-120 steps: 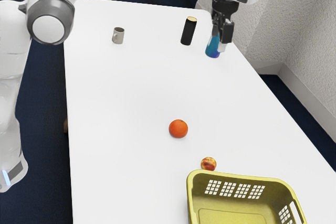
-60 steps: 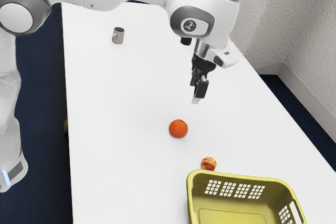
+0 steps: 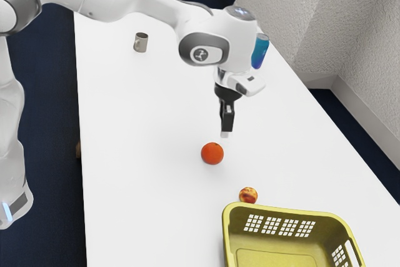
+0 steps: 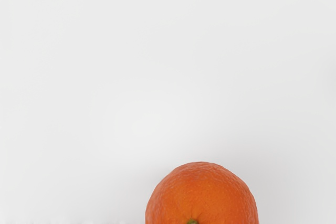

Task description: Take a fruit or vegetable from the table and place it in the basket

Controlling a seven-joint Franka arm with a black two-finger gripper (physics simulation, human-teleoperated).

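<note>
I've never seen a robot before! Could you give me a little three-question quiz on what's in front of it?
1. True or false: the mug is standing on the table.

2. Which of these is nearest the basket?
a) mug
b) small red-and-yellow fruit
c) blue cylinder

3. Fill in the missing word: the robot's hand is above the table, and the fruit closest to it is the ____.

Key: 1. True; 2. b; 3. orange
</note>
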